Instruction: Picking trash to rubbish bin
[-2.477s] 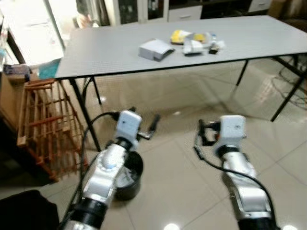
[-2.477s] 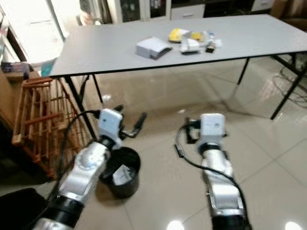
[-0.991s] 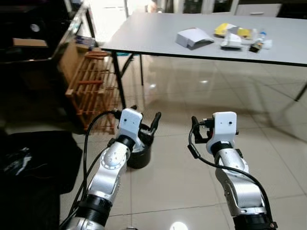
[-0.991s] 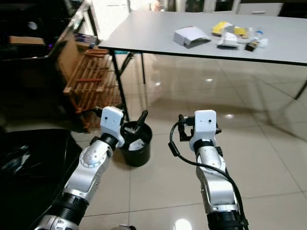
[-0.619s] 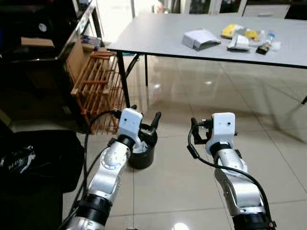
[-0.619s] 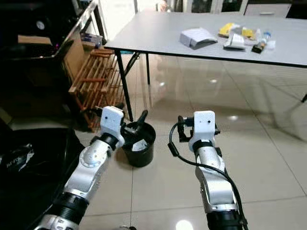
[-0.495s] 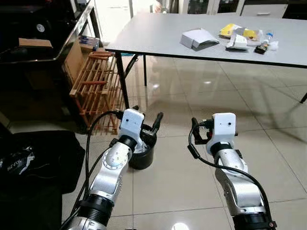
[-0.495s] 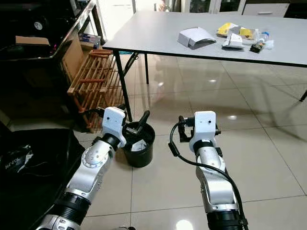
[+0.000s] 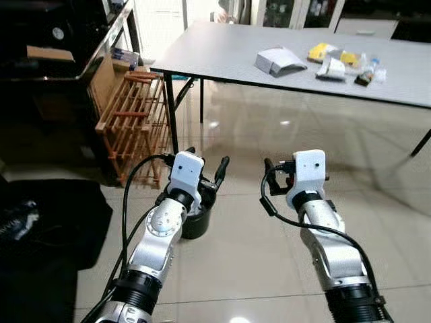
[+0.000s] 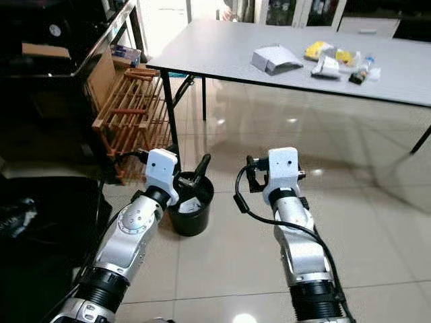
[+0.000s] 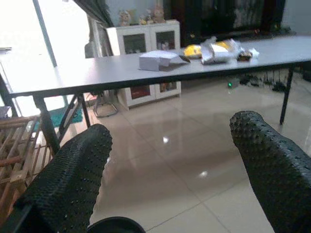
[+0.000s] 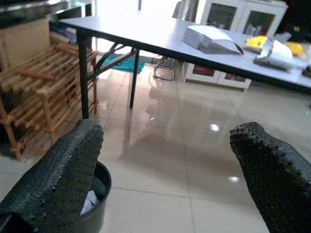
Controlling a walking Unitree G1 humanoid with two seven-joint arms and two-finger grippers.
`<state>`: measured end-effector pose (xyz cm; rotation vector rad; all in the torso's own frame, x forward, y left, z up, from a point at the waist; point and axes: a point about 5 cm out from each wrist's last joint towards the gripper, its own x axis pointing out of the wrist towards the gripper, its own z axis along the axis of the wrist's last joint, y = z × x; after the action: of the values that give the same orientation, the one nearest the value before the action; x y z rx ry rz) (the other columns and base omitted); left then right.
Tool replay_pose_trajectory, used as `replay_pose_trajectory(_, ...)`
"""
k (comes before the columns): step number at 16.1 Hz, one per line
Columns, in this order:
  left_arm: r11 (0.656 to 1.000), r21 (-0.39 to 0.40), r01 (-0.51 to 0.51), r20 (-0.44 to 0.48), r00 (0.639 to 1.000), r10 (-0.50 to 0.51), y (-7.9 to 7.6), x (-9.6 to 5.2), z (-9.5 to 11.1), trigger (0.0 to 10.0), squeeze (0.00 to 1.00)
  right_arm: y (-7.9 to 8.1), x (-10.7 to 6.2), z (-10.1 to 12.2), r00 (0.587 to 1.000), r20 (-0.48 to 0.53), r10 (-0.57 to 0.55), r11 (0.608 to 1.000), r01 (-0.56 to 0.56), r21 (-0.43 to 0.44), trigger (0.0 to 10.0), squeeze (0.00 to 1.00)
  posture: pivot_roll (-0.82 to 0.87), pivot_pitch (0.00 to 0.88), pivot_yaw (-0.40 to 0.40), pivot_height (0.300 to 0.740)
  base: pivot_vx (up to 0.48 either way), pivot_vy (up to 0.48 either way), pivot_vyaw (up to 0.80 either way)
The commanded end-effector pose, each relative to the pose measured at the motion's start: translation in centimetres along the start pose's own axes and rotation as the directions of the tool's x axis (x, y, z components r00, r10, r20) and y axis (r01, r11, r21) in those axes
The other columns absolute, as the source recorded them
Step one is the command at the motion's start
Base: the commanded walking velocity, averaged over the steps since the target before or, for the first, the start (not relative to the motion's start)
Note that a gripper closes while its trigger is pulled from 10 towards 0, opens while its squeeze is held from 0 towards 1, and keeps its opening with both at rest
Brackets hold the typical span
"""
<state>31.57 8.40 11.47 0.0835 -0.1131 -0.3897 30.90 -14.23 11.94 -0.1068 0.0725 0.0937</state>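
On the far grey table (image 9: 222,50) your trash waits — a white folded carton (image 9: 279,60), a yellow packet (image 9: 320,50) and small wrappers (image 9: 333,67) to its right — well apart from both grippers. Down on the tiled floor, the black rubbish bin (image 10: 190,204) stands just beneath your left gripper (image 9: 205,173), some white scraps already inside it. That gripper's fingers (image 11: 68,182) are spread wide, holding nothing. Your right gripper (image 12: 170,179) hangs to the bin's right, fingers also parted and empty. Left of the table stands a wooden rack (image 9: 131,118).
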Motion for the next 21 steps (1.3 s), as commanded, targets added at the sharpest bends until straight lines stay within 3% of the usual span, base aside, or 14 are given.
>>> replay_pose_trajectory(1,1.000,0.006,-0.010,0.011,1.000,0.010,-0.2,0.3,0.2,10.0,0.00,0.0,0.2,0.2,1.000,0.002,0.019,1.000,-0.019,-0.019,10.0,0.00,-0.03,0.006,-0.079,0.740,0.000,0.000,0.00)
replay_pose_trajectory(6,0.998,-0.042,-0.042,0.025,0.999,0.043,-1.2,0.7,0.1,10.0,0.00,-1.1,0.3,0.7,0.998,-0.001,0.056,0.995,-0.056,-0.080,10.0,0.00,-0.06,0.000,-0.146,0.740,0.000,0.000,0.00)
replay_pose_trajectory(12,0.999,-0.026,0.031,0.034,0.999,-0.030,-2.0,0.9,0.2,10.0,0.00,-1.0,0.0,0.2,1.000,0.001,0.003,0.999,-0.003,-0.037,10.0,0.00,-0.06,0.004,-0.086,0.740,0.000,0.000,0.00)
replay_pose_trajectory(16,0.999,-0.002,0.035,0.054,0.998,-0.035,-0.8,1.0,0.6,10.0,0.00,-0.3,-0.3,0.1,0.999,0.015,-0.028,1.000,0.028,-0.004,10.0,0.00,-0.06,0.013,-0.047,0.740,0.000,0.000,0.00)
replay_pose_trajectory(18,0.999,0.010,0.036,0.060,0.998,-0.037,-0.7,1.2,0.9,10.0,0.00,-1.2,-0.5,0.1,0.998,0.019,-0.063,0.998,0.063,-0.002,10.0,0.00,-0.06,0.021,-0.034,0.740,0.000,0.000,0.00)
replay_pose_trajectory(21,0.996,0.014,0.089,0.059,0.994,-0.089,-1.6,1.4,0.8,10.0,0.00,-3.8,-1.3,0.0,0.988,0.028,-0.152,0.988,0.152,-0.028,10.0,0.00,-0.11,0.021,0.025,0.740,0.000,0.000,0.00)
